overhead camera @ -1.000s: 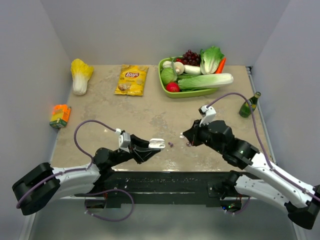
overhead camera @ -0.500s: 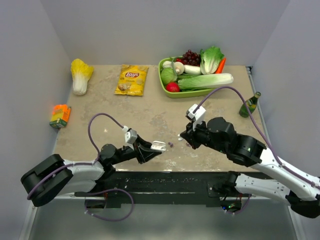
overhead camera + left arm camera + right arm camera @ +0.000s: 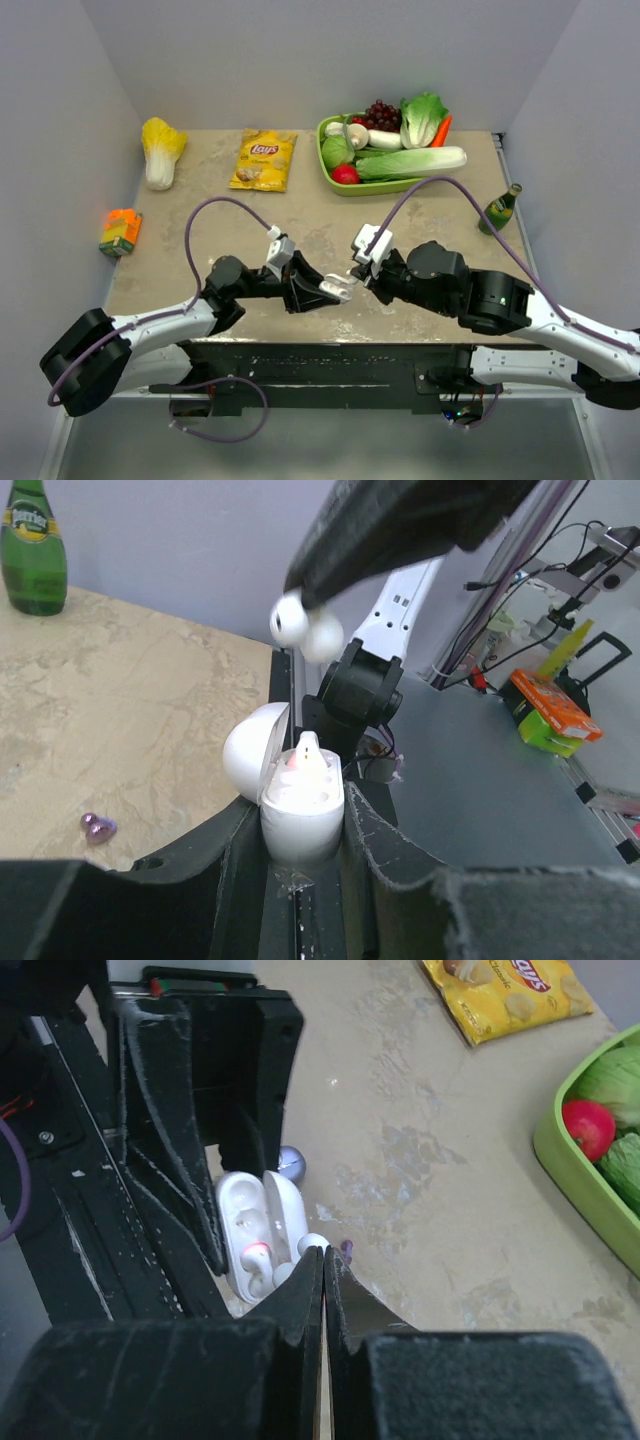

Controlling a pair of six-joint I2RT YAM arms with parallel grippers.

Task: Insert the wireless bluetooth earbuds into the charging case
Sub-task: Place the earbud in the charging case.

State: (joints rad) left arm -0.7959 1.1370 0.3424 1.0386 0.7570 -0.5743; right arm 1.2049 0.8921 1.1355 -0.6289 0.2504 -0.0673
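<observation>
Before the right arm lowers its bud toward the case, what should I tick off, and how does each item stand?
1. Charging case clamped in left gripper: ok.
2. Lid open: ok.
3. White earbud pinched in right gripper: ok.
4. Earbud lined up with a free socket: cannot tell.
5. Loose purple bud clear of the case: ok.

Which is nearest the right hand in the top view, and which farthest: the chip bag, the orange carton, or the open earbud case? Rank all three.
From the right hand, gripping a white earbud:
1. Earbud case, right beside it, held in the left hand.
2. Chip bag, farther back and left.
3. Orange carton, far left side.
</observation>
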